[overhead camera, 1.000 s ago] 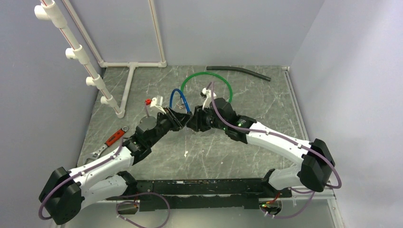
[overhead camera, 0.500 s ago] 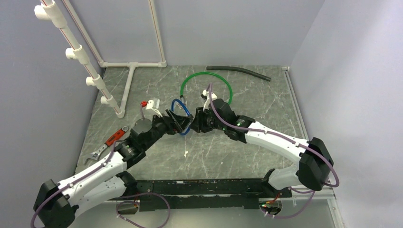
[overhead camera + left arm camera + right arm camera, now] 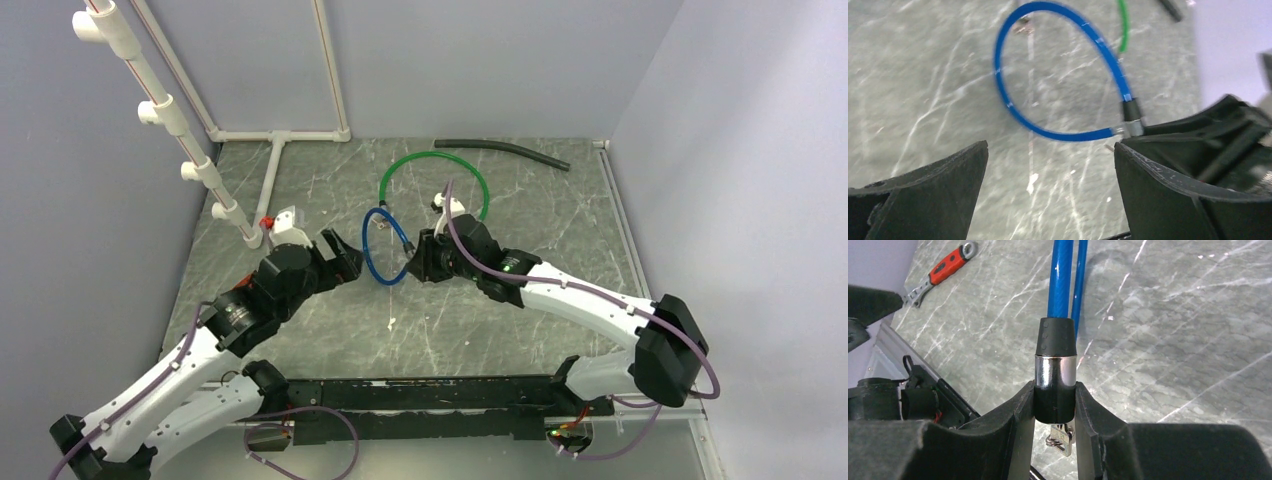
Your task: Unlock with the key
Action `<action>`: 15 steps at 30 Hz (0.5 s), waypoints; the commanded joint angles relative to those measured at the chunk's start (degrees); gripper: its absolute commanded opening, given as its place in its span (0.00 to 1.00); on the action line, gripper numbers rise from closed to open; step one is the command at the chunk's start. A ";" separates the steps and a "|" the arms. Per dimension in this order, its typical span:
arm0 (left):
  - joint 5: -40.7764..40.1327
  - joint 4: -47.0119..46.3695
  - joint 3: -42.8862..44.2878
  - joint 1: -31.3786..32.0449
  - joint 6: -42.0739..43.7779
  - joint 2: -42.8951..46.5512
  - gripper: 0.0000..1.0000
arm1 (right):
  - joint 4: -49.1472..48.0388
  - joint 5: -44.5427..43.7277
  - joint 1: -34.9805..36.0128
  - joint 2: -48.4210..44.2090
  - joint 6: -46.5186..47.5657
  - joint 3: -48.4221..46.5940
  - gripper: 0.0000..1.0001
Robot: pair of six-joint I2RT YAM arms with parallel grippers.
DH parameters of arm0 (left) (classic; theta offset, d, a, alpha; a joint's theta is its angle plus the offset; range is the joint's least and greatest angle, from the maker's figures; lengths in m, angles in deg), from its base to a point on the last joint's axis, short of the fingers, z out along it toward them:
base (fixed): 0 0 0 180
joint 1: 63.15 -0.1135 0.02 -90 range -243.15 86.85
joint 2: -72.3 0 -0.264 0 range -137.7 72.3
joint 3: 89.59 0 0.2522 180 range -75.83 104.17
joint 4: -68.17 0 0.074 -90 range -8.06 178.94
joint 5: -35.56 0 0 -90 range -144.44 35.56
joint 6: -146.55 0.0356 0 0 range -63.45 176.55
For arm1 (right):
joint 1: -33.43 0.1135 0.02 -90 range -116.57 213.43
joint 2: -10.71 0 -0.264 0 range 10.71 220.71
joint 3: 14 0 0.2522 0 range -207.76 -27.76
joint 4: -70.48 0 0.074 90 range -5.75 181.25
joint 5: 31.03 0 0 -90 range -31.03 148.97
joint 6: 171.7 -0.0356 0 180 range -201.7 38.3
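Note:
The lock is a blue cable loop [image 3: 365, 245] ending in a black and chrome cylinder [image 3: 1055, 375]. My right gripper [image 3: 1055, 400] is shut on that cylinder and holds it above the table, the cable [image 3: 1060, 280] pointing away from it. A silver key [image 3: 1064, 440] with a wire ring sticks out of the cylinder's near end, between the fingers. My left gripper [image 3: 343, 255] stands wide open to the left of the loop and touches nothing. In the left wrist view the cable [image 3: 1068, 136] lies beyond the open left gripper [image 3: 1050, 147].
A green cable ring [image 3: 435, 153] and a black hose [image 3: 500, 150] lie at the back. A white pipe frame [image 3: 275, 170] stands at the back left. A red-handled wrench [image 3: 945, 267] lies on the table near the left arm.
My left gripper has opened and drawn back to the left, away from the lock. The blue loop now hangs free to the left of the right gripper, which has kept its grip.

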 commanded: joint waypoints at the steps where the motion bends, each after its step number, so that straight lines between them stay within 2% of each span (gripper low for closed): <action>1: -6.04 20.01 2.90 0.10 -8.15 0.87 0.98 | -4.93 -4.61 -0.19 -3.44 -1.40 2.44 0.00; 8: 1.11 26.48 2.08 0.16 -21.84 -1.57 0.95 | -7.99 -7.68 -0.22 -6.85 -5.54 7.75 0.00; 11: 5.12 24.23 -0.29 0.15 -26.99 -4.59 0.94 | -8.23 -8.61 -0.21 -8.17 -6.85 9.81 0.00; 15: 12.24 15.77 -3.29 -0.54 -28.85 -9.64 0.99 | -8.21 -9.26 -0.21 -9.32 -7.86 11.24 0.00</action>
